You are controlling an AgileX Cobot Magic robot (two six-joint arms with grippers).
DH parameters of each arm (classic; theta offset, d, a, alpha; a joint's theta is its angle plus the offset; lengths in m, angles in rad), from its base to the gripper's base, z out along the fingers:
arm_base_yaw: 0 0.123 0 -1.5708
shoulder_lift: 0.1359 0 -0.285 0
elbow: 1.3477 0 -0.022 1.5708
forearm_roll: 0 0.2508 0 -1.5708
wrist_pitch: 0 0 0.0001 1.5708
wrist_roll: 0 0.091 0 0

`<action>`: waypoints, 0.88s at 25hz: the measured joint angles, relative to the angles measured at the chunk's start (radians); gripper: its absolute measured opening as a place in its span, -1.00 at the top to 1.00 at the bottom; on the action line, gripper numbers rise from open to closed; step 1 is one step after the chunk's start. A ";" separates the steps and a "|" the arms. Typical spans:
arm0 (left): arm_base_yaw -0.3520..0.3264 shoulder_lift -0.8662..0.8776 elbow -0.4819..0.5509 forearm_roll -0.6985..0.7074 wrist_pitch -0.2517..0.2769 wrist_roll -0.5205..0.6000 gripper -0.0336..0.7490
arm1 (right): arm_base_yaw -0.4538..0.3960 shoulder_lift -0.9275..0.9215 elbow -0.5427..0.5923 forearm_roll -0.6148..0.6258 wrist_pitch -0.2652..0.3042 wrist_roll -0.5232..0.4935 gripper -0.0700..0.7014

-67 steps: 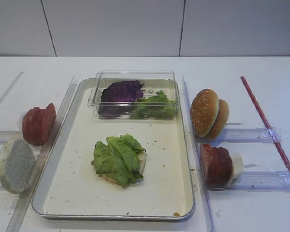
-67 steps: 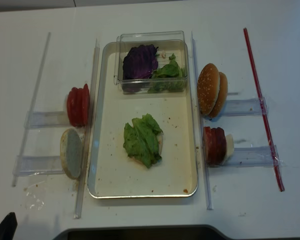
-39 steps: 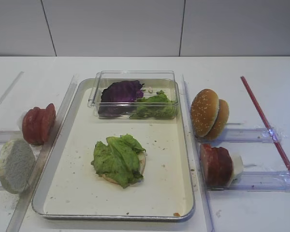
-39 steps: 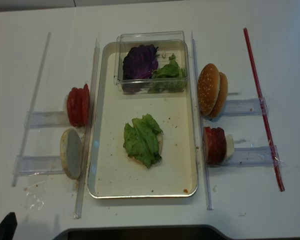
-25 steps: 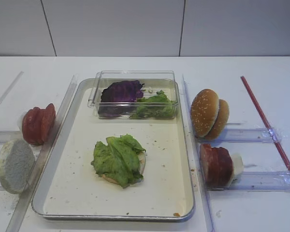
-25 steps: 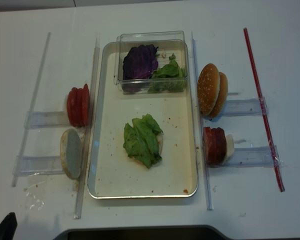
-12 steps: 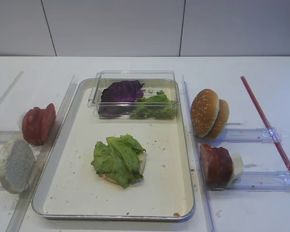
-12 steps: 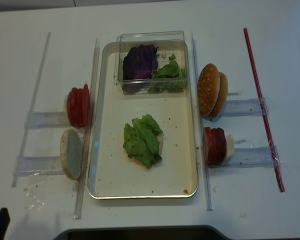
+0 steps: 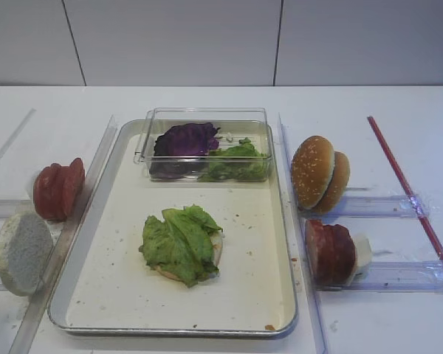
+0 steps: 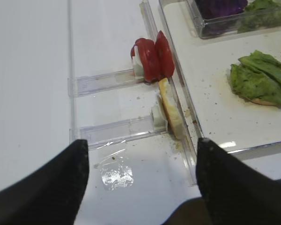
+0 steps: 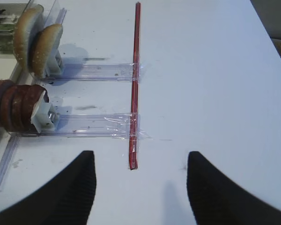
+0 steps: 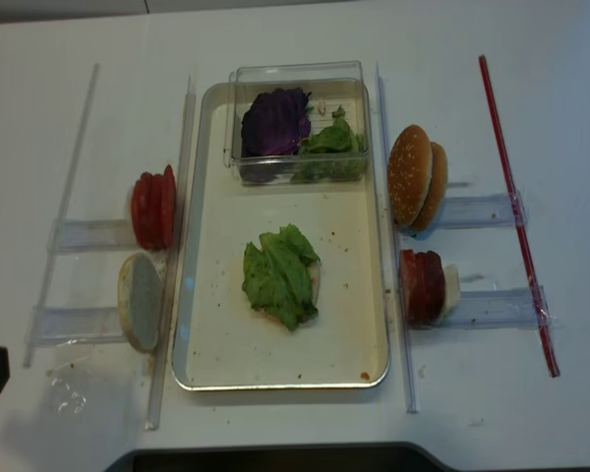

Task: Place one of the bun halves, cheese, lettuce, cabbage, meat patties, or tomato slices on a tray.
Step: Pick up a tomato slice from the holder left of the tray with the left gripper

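Left gripper (image 10: 139,187): jaws spread wide, nothing between them, hanging near the table's near-left edge, short of the racks.

Left of the tray (image 9: 81,291): tomato slices (image 9: 58,189) stand on edge in the far clear rack, 1 bun half (image 9: 23,252) stands on edge in the near rack, right beside the tray rim.

Risk: slices packed face to face, so a pinch could drag 2 or tip the row. The bun half sits close enough to the rim that a finger may hit metal.

On the tray: lettuce (image 9: 179,244) lying over a bun base at centre. The clear box (image 9: 204,144) at the far end holds cabbage (image 9: 184,139) and more lettuce. Anything dropped off-centre slides off the leaves.

Right of the tray: bun halves (image 9: 320,174) in the far rack, meat patties (image 9: 329,252) in the near rack.

Right gripper (image 11: 140,183): released, empty, over bare table near the red strip (image 11: 135,84).

No brands, labels or writing readable.
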 joint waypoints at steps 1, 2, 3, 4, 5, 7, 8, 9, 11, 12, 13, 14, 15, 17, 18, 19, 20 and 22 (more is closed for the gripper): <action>-0.015 0.018 -0.013 0.001 0.000 0.000 -0.28 | 0.000 0.000 0.000 0.000 0.000 0.000 -0.33; -0.032 0.040 -0.026 0.003 0.000 0.000 -0.28 | 0.000 0.000 0.000 0.000 0.000 0.000 -0.33; -0.048 0.063 -0.037 0.007 0.000 0.002 -0.28 | 0.000 0.000 0.000 0.000 0.000 0.000 -0.33; -0.062 0.083 -0.052 0.009 -0.002 0.002 -0.28 | 0.000 0.000 0.000 0.000 0.000 0.000 -0.33; -0.073 0.109 -0.067 0.013 -0.002 -0.001 -0.27 | 0.000 0.000 0.000 0.000 0.000 0.000 -0.33; -0.097 0.166 -0.092 0.018 -0.003 -0.006 -0.25 | 0.000 0.000 0.000 0.000 0.000 0.000 -0.33; -0.108 0.191 -0.105 0.019 -0.003 -0.006 -0.25 | 0.000 0.000 0.000 0.000 0.000 0.000 -0.33; -0.118 0.223 -0.117 0.020 -0.003 -0.007 -0.25 | 0.000 0.000 0.000 0.000 0.000 0.000 -0.33; -0.144 0.282 -0.138 0.021 -0.004 -0.009 -0.24 | 0.000 0.000 0.000 0.000 0.000 0.001 -0.33; -0.157 0.315 -0.150 0.023 -0.006 -0.009 -0.23 | 0.000 0.000 0.000 -0.002 0.000 0.001 -0.33; -0.173 0.348 -0.160 0.023 -0.009 -0.011 -0.23 | 0.000 0.000 0.000 -0.002 0.000 0.001 -0.33; -0.189 0.381 -0.172 0.025 -0.009 -0.017 -0.22 | 0.000 0.000 0.000 -0.002 0.000 0.001 -0.33; -0.205 0.409 -0.184 0.032 -0.010 -0.032 -0.20 | 0.000 0.000 0.000 -0.002 0.000 0.001 -0.33; -0.231 0.476 -0.208 0.058 -0.010 -0.053 -0.16 | 0.000 0.000 0.000 -0.002 0.000 0.001 -0.33; -0.241 0.504 -0.222 0.071 -0.010 -0.058 -0.15 | 0.000 0.000 0.000 -0.002 0.000 0.001 -0.33; -0.250 0.536 -0.237 0.078 -0.010 -0.064 -0.14 | 0.000 0.000 0.000 -0.002 0.000 0.001 -0.33; -0.257 0.566 -0.250 0.080 -0.010 -0.078 -0.13 | 0.000 0.000 0.000 -0.002 0.000 0.001 -0.33; -0.263 0.618 -0.284 0.082 -0.010 -0.099 -0.13 | 0.000 0.000 0.000 -0.003 0.000 0.001 -0.33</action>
